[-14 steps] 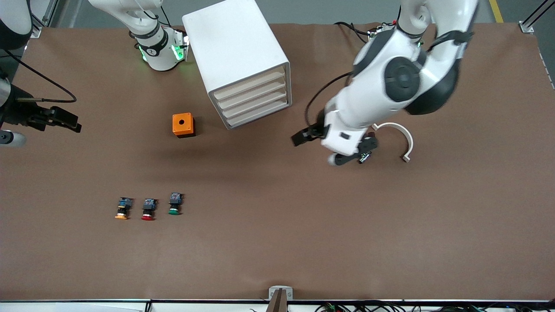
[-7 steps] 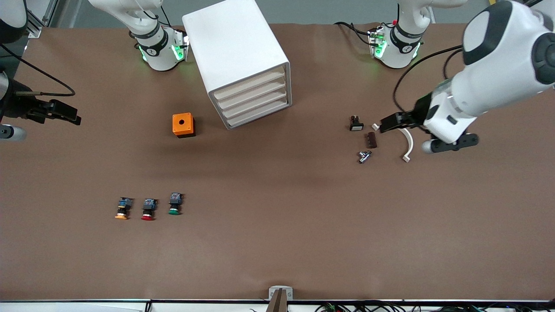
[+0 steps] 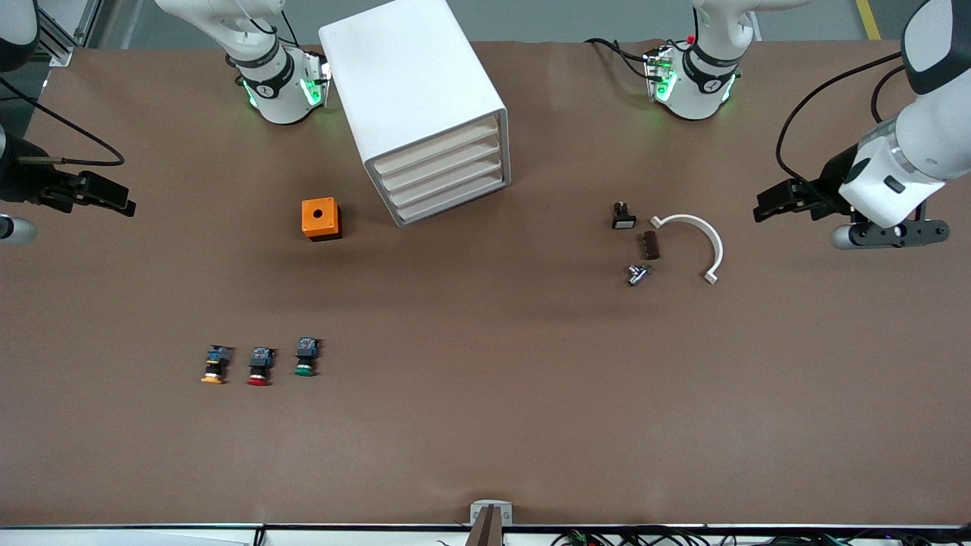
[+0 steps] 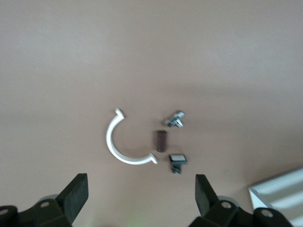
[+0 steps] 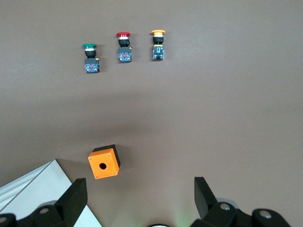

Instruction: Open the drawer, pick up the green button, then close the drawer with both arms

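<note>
The big white cabinet [image 3: 413,91] stands near the arms' bases, and the drawer [image 3: 453,200], its bottommost front, is shut flush like the three above it. The green-capped button [image 3: 305,358] lies on the brown table well nearer the front camera, beside a red-capped one [image 3: 259,366]; the right wrist view also shows the green button [image 5: 90,59]. My left gripper [image 3: 766,205] hangs open and empty above the table at the left arm's end, its fingers wide apart in its wrist view [image 4: 141,194]. My right gripper [image 3: 121,203] hovers open and empty at the right arm's end [image 5: 140,196].
An orange box [image 3: 321,218] with a round hole sits beside the cabinet. An orange-capped button [image 3: 215,365] ends the row of three. A white half ring [image 3: 694,239], a black switch [image 3: 623,218], a brown piece [image 3: 649,245] and a metal part [image 3: 637,274] lie toward the left arm's end.
The left arm has swung away from the middle of the table out to its own end, uncovering the small parts. The right gripper has drifted slightly outward. Both grippers stayed open.
</note>
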Controlling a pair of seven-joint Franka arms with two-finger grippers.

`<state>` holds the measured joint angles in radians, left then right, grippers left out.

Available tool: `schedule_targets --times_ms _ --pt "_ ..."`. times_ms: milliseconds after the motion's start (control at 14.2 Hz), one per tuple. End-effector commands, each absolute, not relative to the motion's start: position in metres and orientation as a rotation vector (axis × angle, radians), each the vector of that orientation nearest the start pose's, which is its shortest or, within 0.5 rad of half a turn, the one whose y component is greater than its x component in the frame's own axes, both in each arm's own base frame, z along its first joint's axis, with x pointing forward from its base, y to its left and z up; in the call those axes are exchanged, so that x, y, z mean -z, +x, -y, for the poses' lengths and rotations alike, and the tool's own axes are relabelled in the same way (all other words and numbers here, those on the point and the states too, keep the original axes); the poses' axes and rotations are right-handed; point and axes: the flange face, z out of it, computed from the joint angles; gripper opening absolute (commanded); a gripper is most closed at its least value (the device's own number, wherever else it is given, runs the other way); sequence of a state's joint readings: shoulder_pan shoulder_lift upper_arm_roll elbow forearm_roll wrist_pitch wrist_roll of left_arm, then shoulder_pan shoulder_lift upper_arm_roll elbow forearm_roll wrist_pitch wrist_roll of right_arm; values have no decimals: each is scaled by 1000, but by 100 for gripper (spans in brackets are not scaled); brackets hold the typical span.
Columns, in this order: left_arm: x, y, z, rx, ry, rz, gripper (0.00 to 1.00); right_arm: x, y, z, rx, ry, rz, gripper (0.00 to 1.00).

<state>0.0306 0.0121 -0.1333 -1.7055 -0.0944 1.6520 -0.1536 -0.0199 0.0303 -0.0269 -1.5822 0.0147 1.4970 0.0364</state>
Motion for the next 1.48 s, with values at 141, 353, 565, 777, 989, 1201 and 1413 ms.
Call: schedule_targets --times_ms 141,353,565,777,989,1201,1413 --pt "-585 560 50 -12 -3189 59 99 -614 536 22 -146 -3117 -128 100" --pt "-601 563 50 44 -3189 57 99 -626 527 9 -110 -3120 -87 100" --pt "-612 563 53 78 -3191 52 99 -620 519 4 -130 -3120 -73 100" --pt "-623 563 54 114 -3192 51 99 -618 515 0 -137 -3121 -61 100" --pt "-628 563 54 124 -3192 50 99 -618 515 -1 -137 -3121 -57 100" --pt "-628 563 58 129 -3170 31 99 -618 514 0 -139 -3121 -59 100" --pt "-628 562 65 130 -3166 11 99 -617 515 0 -137 -3120 -61 100"
